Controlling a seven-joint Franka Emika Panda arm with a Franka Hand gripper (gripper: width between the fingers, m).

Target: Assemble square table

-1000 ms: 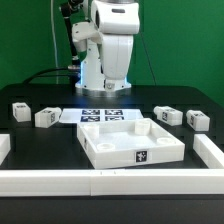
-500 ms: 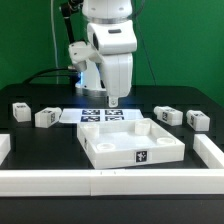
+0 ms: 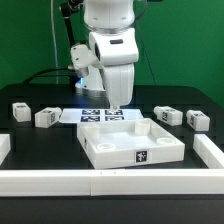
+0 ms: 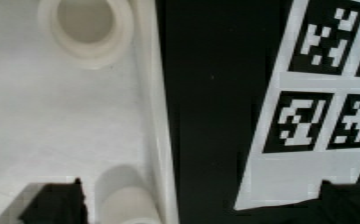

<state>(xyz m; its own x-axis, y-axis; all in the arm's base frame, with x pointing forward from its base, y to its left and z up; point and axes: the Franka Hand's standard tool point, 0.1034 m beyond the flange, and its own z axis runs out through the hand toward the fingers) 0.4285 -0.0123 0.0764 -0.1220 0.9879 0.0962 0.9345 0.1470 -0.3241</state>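
Shows claw (image 3: 115, 103) wide, empty — poised over gap between top (image 3: 110, 155) and marker board (image 3: 100, 117). Finds top rim-up at middle of worktop (image 3: 40, 140), four legs (image 3: 46, 117) loose — two either side, apart from it.

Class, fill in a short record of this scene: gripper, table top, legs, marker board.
Legs: four loose, two at the exterior view's left, two at its right
Table top: flat in the middle, no legs fitted
Marker board: flat behind the table top, not touching it
Gripper: open, empty, above the gap between table top and marker board
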